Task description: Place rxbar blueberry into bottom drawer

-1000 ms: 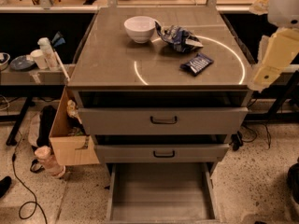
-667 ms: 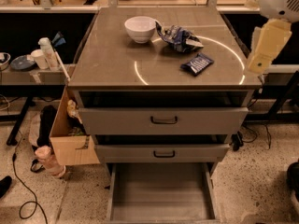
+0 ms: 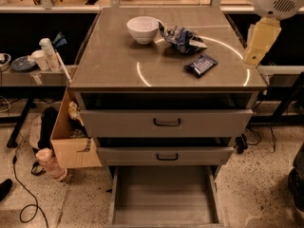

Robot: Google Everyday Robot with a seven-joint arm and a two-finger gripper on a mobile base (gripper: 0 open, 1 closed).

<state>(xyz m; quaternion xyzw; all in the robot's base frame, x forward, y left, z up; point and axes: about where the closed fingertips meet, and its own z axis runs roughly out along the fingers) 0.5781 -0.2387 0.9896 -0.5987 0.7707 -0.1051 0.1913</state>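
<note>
From beside the cabinet top's [image 3: 114, 61] right edge, bring your gripper [image 3: 259, 44], open and empty, squarely above the rxbar blueberry [image 3: 201, 64].

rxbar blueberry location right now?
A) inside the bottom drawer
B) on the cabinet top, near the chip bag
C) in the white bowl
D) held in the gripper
B: the rxbar blueberry lies flat on the cabinet top, just in front of the chip bag. The gripper hangs by the top's right edge, apart from the bar, and the open bottom drawer shows only its grey floor.
</note>
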